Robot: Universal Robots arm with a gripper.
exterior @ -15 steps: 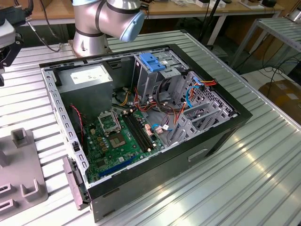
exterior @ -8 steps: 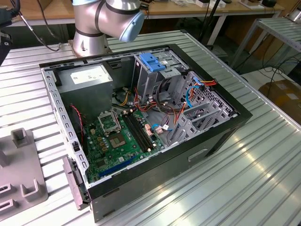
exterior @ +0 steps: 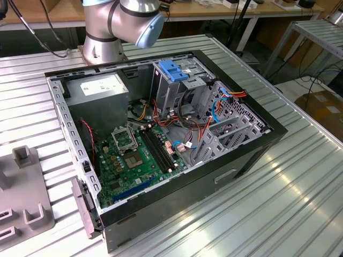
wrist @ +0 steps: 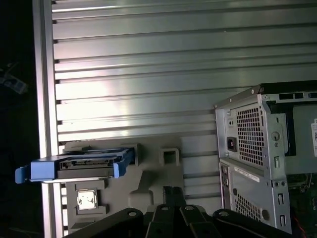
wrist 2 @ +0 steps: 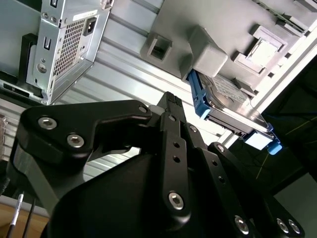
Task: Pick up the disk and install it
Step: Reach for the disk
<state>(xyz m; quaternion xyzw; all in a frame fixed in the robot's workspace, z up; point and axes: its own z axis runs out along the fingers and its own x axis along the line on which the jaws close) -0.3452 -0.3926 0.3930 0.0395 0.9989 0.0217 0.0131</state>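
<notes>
The disk [wrist 2: 229,108] [wrist: 85,166] is a silver-grey hard drive with blue side rails, and it stands on edge in a grey holder plate [wrist 2: 171,20] [wrist: 148,181] on the ribbed table. My black gripper [wrist 2: 171,99] [wrist: 172,191] hangs above the table, a short way from the disk and apart from it. Its fingers look shut with nothing between them. In the exterior view the open computer case [exterior: 252,155] lies on its side, with a blue-latched drive cage [exterior: 174,69] at its far end.
Part of the holder plate [exterior: 24,206] sits at the exterior view's left front. The arm's base [exterior: 104,37] stands behind the case. Inside the case are a motherboard [exterior: 134,160], loose cables [exterior: 193,134] and a grey power supply box [exterior: 99,88]. The case's rear panel [wrist: 252,148] [wrist 2: 59,39] is beside the holder.
</notes>
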